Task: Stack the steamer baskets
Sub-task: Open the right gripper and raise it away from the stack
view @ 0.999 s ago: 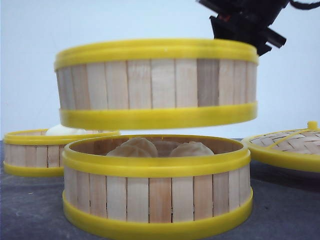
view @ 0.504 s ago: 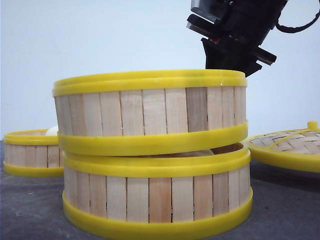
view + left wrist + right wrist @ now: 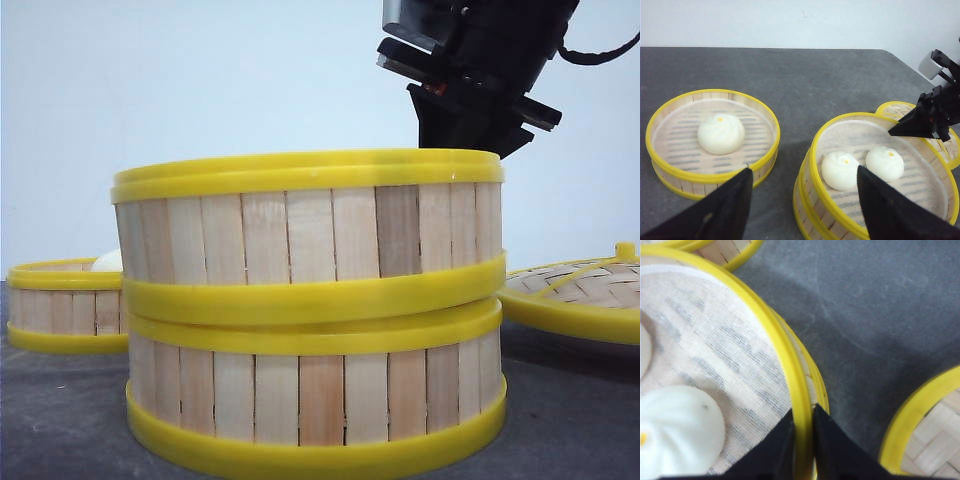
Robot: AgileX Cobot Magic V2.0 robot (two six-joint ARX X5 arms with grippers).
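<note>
This looks like a robotics lab or test setup made up as a small kitchen scene, not a real kitchen. A bare dark grey matte desk stands against a plain, unmarked white wall, with no stove, sink or cookware around. The props are neat: round wood-slat steamer baskets with thick yellow plastic rims, white steamed buns that look like models, and a flat woven bamboo lid with a yellow rim. A black robot arm with cabling reaches in from above.
</note>
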